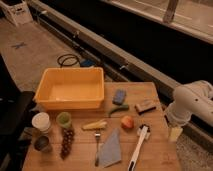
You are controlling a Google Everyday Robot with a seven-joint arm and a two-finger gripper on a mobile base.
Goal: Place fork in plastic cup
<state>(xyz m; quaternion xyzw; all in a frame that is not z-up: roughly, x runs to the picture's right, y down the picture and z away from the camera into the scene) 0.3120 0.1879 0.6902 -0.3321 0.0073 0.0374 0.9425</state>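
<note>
Gripper (175,133) by the table's (156,150) right edge, open or closed hard to tell, fork (97,148) and green cup (63,119) far to its left.

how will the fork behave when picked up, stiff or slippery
The fork looks like thin metal, so probably stiff and light. Lying flat on the table, it may be hard to get under and could slip. The gripper is by the table's right edge.

Gripper (175,133) hangs just off the counter's (161,150) right edge, bare wood alongside. Fork (97,148) near the front edge is hemmed in: grapes (67,141) toward the left edge, grey cloth (111,150) just beside it toward the right. Plastic cup (63,119) open on top, white cup (41,121) beside it, yellow bin (70,102) wall close behind.
</note>
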